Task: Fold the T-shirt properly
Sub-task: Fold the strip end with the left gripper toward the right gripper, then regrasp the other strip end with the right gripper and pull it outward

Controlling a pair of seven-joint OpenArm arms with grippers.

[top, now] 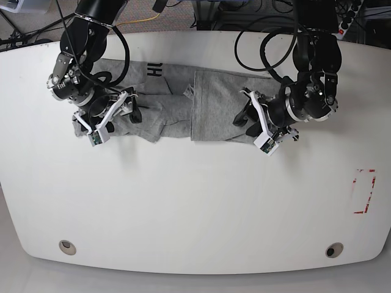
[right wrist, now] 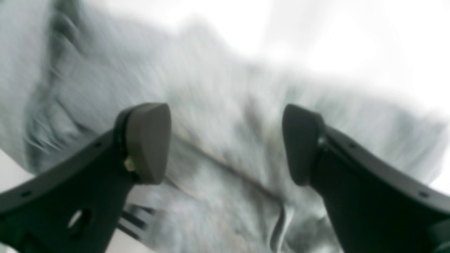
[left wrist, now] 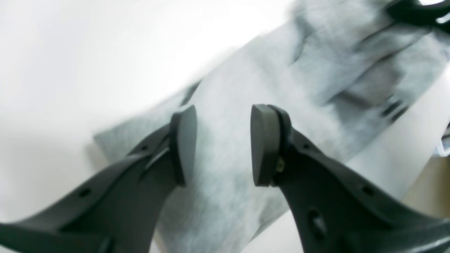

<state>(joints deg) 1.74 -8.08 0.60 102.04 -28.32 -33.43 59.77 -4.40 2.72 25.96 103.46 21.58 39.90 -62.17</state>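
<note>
2 grippers hover empty over the T-shirt (top: 211, 113), left gripper (left wrist: 223, 144) part-open, right gripper (right wrist: 226, 142) wide; a careless pinch could drag the rumpled folds apart.

Grey T-shirt (top: 211, 113), seemingly part-folded, on table

The T-shirt (top: 211, 113) is soft matt heather cloth; the table (top: 195, 207) is smooth and white.
</note>
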